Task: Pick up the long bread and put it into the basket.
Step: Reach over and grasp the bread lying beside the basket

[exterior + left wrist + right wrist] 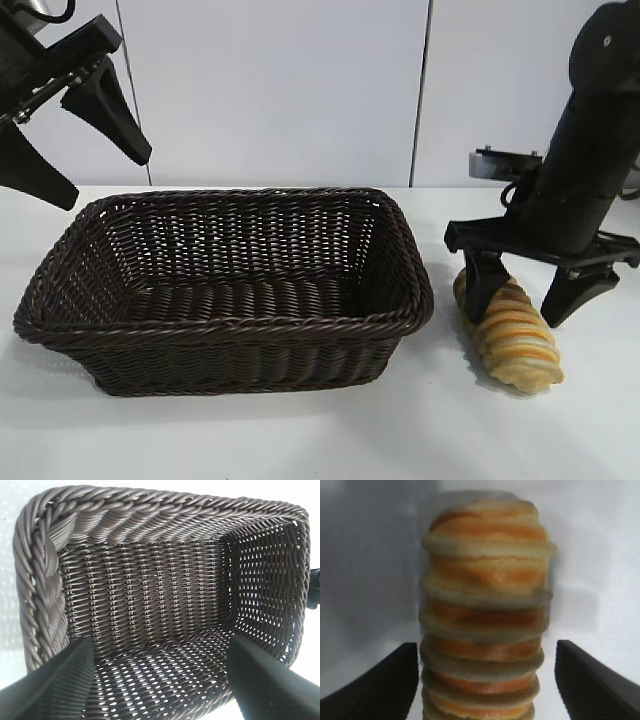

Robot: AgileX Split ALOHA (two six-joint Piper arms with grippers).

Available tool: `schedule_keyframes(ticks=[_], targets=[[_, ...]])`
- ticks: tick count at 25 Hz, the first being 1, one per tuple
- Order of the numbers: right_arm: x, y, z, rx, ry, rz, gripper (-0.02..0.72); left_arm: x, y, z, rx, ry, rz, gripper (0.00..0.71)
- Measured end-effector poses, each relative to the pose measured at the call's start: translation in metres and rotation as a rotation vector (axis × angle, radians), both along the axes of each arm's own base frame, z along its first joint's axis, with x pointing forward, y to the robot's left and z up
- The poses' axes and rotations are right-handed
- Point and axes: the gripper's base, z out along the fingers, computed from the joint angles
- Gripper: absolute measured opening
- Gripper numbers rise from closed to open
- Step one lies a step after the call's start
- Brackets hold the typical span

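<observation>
Two arms are showing over a white table (pixel 300 440). At the exterior view's right, the right gripper (pixel 528 290) is reaching down over the bread (pixel 508 334), its jaws spread apart with one finger on either side of the loaf's far end. Its left finger (pixel 484 285) is standing in front of that end; whether it is touching the crust is not clear. The right wrist view is showing the bread (pixel 486 615) lying lengthwise between the two dark fingers (pixel 377 682), with gaps on both sides, so nothing is clamped.

The bread is lying on the table just to the right of the basket (pixel 225 290), close to its right rim, outside it, and angled with its near end pointing away from the basket.

At the exterior view's upper left, the left gripper (pixel 70 135) is hanging raised above the basket's left end, jaws wide apart and holding nothing. The left wrist view is looking down into the basket (pixel 165 605) past that gripper's fingers (pixel 55 690).
</observation>
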Motion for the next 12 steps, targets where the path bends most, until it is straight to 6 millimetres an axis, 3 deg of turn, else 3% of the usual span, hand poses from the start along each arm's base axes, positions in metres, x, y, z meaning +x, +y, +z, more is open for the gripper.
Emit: schedule_keyframes(ticks=[2, 4, 8, 12], targets=[[0.0, 0.0, 0.0, 0.0, -0.001, -0.001, 0.237, 0.0, 0.0, 0.0, 0.0, 0.0, 0.0, 0.539], [0.0, 0.0, 0.0, 0.0, 0.005, 0.0, 0.183, 0.0, 0.0, 0.0, 0.0, 0.0, 0.0, 0.539], [-0.002, -0.001, 0.01, -0.002, -0.005, 0.006, 0.158, 0.0, 0.0, 0.0, 0.0, 0.0, 0.0, 0.539], [-0.007, -0.001, 0.041, 0.011, -0.069, 0.009, 0.156, 0.0, 0.0, 0.0, 0.0, 0.0, 0.0, 0.539]])
